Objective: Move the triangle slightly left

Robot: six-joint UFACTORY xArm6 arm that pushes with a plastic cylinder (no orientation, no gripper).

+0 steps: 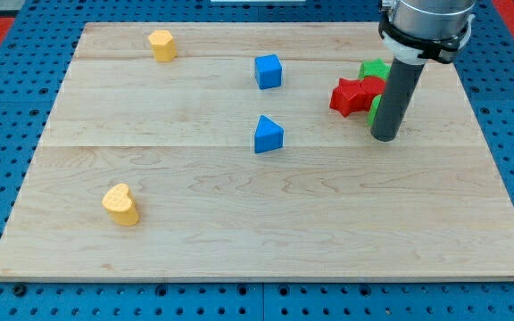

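The blue triangle block (269,134) lies near the middle of the wooden board (239,223). My tip (385,138) rests on the board well to the triangle's right, just below a cluster of blocks. The rod rises from the tip to the arm at the view's top right. The rod partly hides a green block (375,109) behind it.
A blue cube (269,71) sits above the triangle. A red star-like block (351,96), a red block (375,86) and a green block (376,69) cluster at my tip's upper left. A yellow block (161,45) is at top left, a yellow heart (120,204) at lower left.
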